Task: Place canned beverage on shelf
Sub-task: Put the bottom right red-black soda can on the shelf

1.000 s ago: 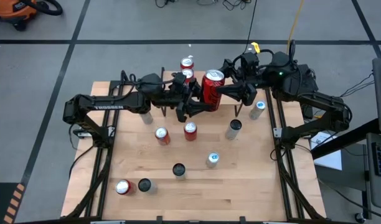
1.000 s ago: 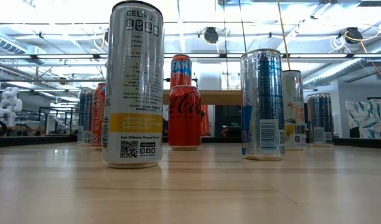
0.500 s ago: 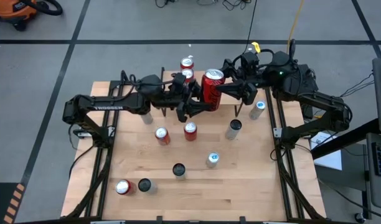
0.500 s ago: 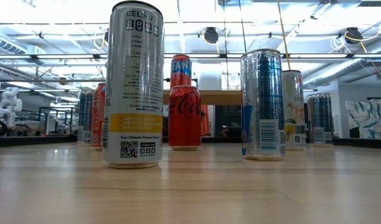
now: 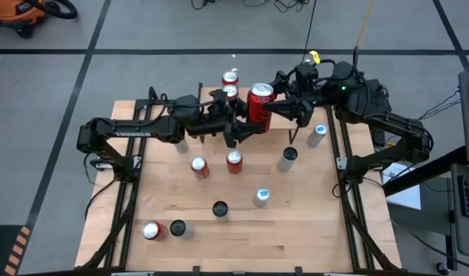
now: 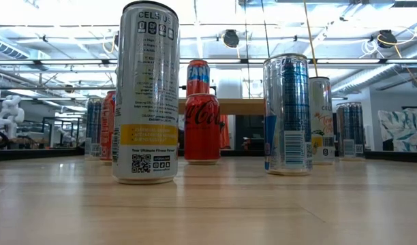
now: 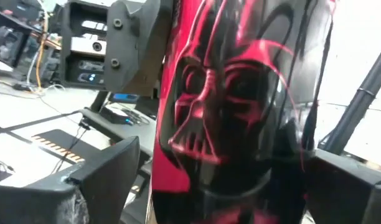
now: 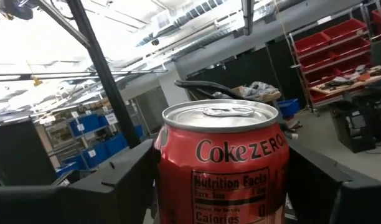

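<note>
Workshop floor rings the table (image 5: 296, 222); since a second ago my right gripper (image 5: 270, 108), clenched on the Coke Zero can (image 5: 260, 104), has crept toward twelve o'clock; left gripper (image 5: 236, 123) flanks it, grasp unclear; shelf (image 6: 239, 106) awaits.

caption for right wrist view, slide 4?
Right claw shut on a red Coke Zero can, warehouse racks behind.

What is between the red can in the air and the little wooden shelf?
Nothing visible. The right gripper holds the red Coke Zero can above the table. A red-and-blue can already stands on the small light wooden shelf, with bare top beside it.
</note>
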`<state>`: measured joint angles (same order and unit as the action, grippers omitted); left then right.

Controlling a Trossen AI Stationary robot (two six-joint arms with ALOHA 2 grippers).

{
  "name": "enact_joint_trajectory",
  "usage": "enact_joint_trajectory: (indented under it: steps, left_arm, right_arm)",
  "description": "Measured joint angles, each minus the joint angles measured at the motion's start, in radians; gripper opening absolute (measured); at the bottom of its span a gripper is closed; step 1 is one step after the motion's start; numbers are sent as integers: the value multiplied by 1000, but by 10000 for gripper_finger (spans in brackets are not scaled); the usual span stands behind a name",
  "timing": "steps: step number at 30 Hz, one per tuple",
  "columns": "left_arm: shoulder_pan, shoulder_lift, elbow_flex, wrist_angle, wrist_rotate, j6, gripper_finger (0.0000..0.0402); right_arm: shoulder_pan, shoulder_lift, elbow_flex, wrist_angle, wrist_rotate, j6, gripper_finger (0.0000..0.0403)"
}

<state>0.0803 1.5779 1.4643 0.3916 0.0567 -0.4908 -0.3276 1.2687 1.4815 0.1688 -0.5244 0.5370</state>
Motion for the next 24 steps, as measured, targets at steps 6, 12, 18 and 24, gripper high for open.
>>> enact_joint_trajectory:
  steps: [6, 12, 18, 24]
  left_arm:
    - [18, -22, 0, -82, -14, 0, 395]
    - [47, -78, 0, -171, -14, -1, 395]
    - [73, -160, 0, -312, -36, -1, 395]
    - [71, -232, 0, -468, -69, -28, 396]
  right_arm:
    - [-36, -4, 0, 0, -4, -1, 268]
    - [-80, -12, 0, 1, -56, 0, 268]
    - [-154, -26, 0, 0, -150, 21, 268]
    - [-218, -39, 0, -25, -265, 3, 267]
